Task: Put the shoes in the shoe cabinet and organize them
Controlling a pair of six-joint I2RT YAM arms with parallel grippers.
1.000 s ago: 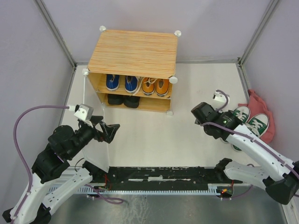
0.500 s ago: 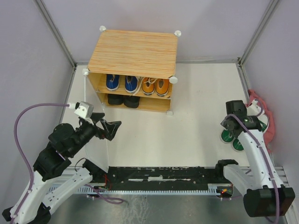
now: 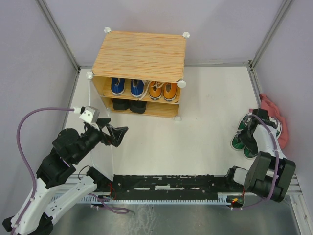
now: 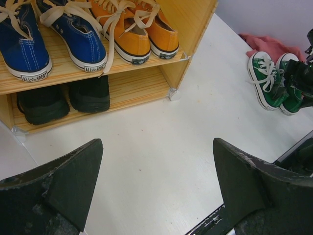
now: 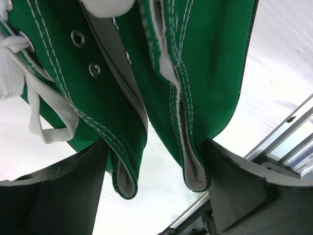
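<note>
Swung out to the right since a second ago, the right gripper (image 5: 154, 152) straddles the green sneakers (image 5: 205, 58) at their heels, clamped or not unclear, the last pair left on the floor – blue sneakers (image 3: 124, 87), orange sneakers (image 3: 163, 90) and black boots (image 3: 129, 105) already shelved in the shoe cabinet (image 3: 139, 56), left gripper (image 4: 156, 181) idle with jaws apart

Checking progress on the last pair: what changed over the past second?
The right gripper swung further right and down to the green sneakers, and its open jaws now straddle their heels. The left gripper barely moved and stays open. The cabinet, blue sneakers, orange sneakers and black boots stayed put.
</note>
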